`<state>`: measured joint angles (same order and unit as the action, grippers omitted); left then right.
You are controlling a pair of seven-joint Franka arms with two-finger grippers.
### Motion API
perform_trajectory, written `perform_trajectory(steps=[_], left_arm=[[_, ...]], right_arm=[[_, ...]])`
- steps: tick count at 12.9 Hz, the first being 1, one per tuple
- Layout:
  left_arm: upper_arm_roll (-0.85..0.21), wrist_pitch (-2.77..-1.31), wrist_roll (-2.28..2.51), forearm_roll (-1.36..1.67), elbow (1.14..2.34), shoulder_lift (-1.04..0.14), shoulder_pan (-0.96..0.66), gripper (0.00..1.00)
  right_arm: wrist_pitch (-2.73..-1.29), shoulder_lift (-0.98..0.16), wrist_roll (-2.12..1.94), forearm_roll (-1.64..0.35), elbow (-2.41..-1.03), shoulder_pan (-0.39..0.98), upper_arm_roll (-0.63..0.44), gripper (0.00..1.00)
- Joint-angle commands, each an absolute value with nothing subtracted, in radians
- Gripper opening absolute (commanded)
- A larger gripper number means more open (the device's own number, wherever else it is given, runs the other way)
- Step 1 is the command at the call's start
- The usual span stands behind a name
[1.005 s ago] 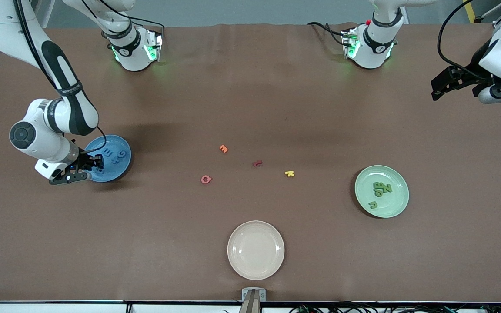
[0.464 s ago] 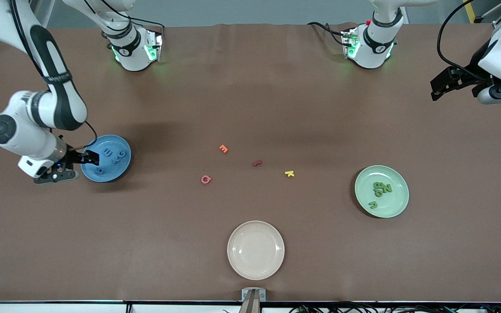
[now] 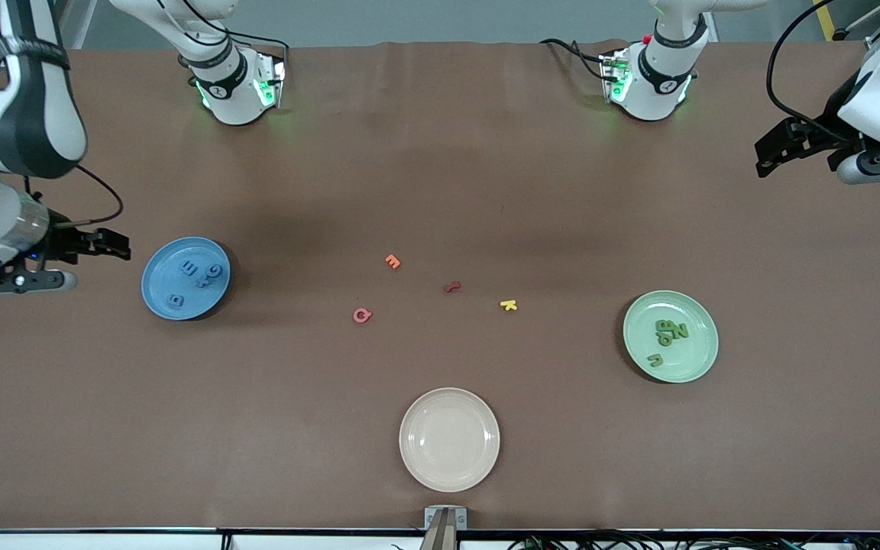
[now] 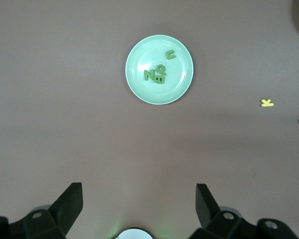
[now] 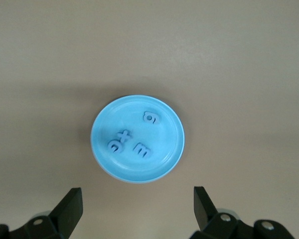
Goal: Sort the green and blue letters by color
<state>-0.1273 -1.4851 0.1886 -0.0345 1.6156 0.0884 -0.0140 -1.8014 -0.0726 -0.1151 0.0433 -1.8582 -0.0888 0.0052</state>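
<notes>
Several blue letters [image 3: 195, 276] lie on the blue plate [image 3: 159, 271] toward the right arm's end of the table; they also show in the right wrist view [image 5: 133, 141]. Several green letters [image 3: 669, 336] lie on the green plate [image 3: 696, 355] toward the left arm's end, also in the left wrist view [image 4: 157, 73]. My right gripper [image 3: 115, 246] is open and empty, up in the air beside the blue plate at the table's end. My left gripper [image 3: 772, 153] is open and empty, high over the table's left-arm end, and waits.
An orange letter [image 3: 393, 261], a dark red letter [image 3: 451, 287], a pink letter [image 3: 362, 315] and a yellow K [image 3: 509, 305] lie mid-table. An empty cream plate [image 3: 449, 439] sits near the front edge. The arm bases stand along the back.
My right gripper has risen and drawn away from the blue plate toward the table's end, leaving a blue letter on the plate. The left arm has not moved.
</notes>
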Motion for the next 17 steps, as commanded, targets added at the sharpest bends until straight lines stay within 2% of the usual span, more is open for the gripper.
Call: perform_trajectory(steps=[1,4,7,17], left_arm=[[-0.13,-1.482,0.172,-0.02,1.62,0.094,-0.009,1.0],[-0.132,-1.482,0.172,-0.02,1.621,0.094,-0.009,1.0],[-0.132,-1.482,0.172,-0.02,1.621,0.095,-0.009,1.0],[-0.135,-1.482,0.17,-0.02,1.611,0.095,-0.008,1.0]], right_arm=[[-1.61,-0.094,-0.025,0.04,-1.659,-0.045,0.008,0.99],[-1.448,-0.094,0.014,0.038,-1.488,-0.02,0.009,0.99],[-1.396,-0.094,0.003,0.008,-1.408,-0.025,0.003,1.0],[-1.388,-0.092,0.006,0.006,-1.368,-0.037,0.011,1.0]])
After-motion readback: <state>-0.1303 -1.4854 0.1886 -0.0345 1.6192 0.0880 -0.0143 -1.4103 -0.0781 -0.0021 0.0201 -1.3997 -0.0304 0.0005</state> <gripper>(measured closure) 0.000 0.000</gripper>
